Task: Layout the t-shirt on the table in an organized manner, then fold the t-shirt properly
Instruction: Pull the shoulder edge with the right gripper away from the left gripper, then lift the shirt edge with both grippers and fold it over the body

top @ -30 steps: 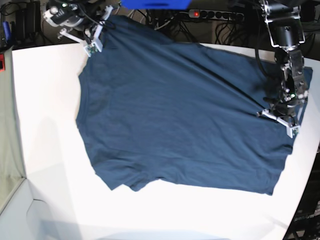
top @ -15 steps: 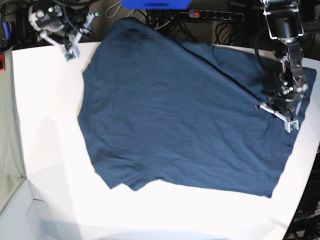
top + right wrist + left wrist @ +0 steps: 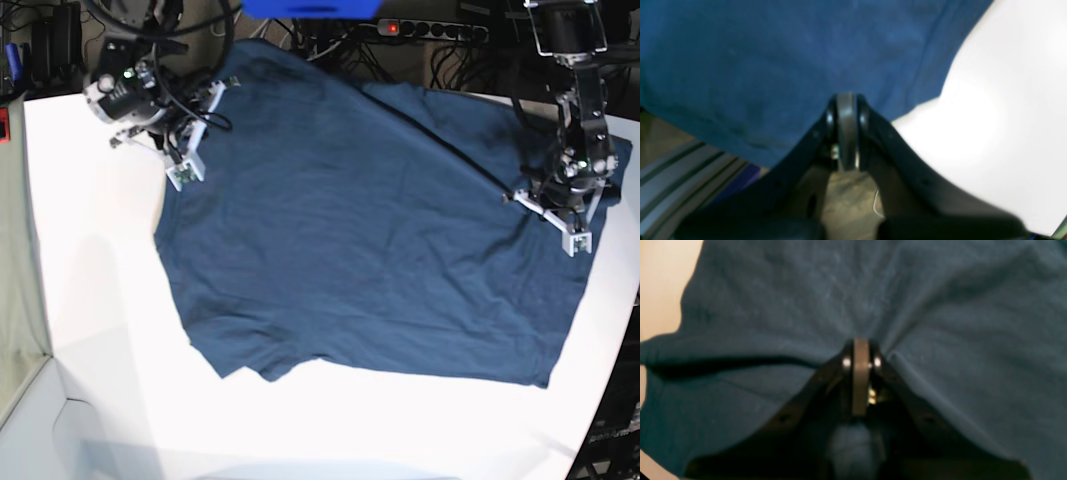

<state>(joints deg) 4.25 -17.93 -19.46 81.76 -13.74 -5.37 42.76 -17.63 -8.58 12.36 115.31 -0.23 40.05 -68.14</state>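
The dark navy t-shirt (image 3: 370,230) lies spread across the white table (image 3: 100,330), with some wrinkles and its upper part running over the table's far edge. My left gripper (image 3: 572,238) stands on the shirt's right side. In the left wrist view the left gripper (image 3: 861,341) is shut, and folds of the t-shirt (image 3: 940,306) radiate from its tip. My right gripper (image 3: 185,175) is high over the shirt's upper left edge. In the right wrist view the right gripper (image 3: 846,96) is shut with its tip over the hem of the t-shirt (image 3: 773,50), beside bare table (image 3: 1007,116).
A power strip (image 3: 400,28) with a red light, cables and a blue object (image 3: 310,8) lie behind the table's far edge. A grey panel (image 3: 15,250) borders the left side. The table's curved edge runs down the right (image 3: 610,380).
My right gripper let go of the shirt's upper left corner, swung left off the cloth, then came back high over the shirt's left edge and shut. The left gripper shifted slightly up, still shut.
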